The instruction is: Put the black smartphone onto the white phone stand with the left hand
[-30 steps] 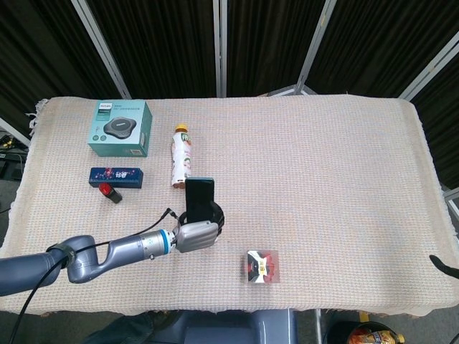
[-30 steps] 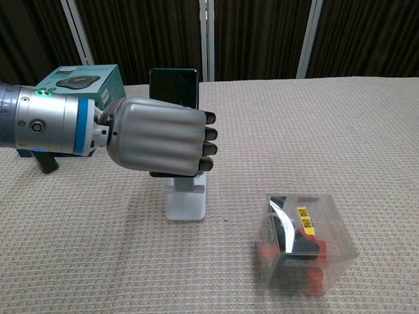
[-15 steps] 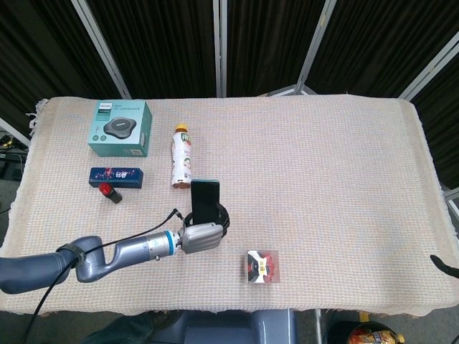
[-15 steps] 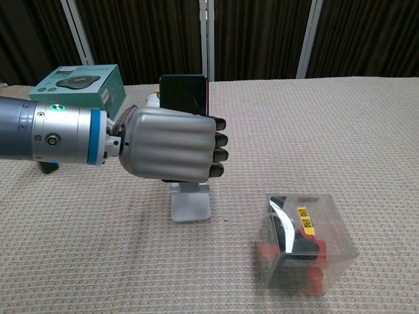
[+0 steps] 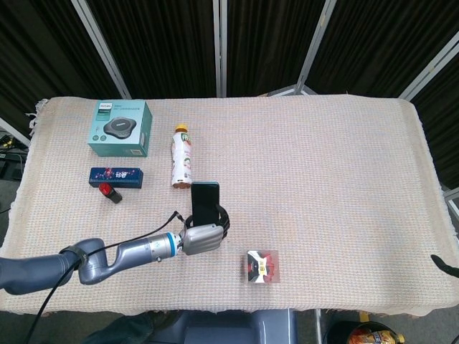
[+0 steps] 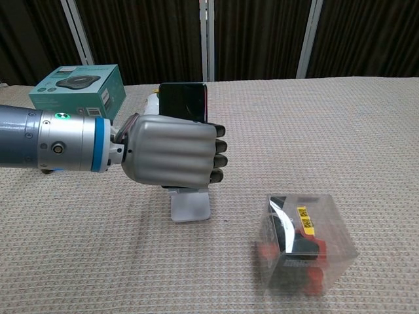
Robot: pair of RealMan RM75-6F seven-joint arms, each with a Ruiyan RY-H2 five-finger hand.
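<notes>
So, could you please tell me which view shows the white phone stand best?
The chest view: the phone stand's white base shows plainly on the cloth below the left hand, which holds the phone above it. In the head view the hand and phone cover the stand almost entirely.

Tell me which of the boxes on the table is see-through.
The clear plastic box near the table's front edge, right of the white phone stand. Red and black contents show through it; the teal box and dark flat box are opaque.
</notes>
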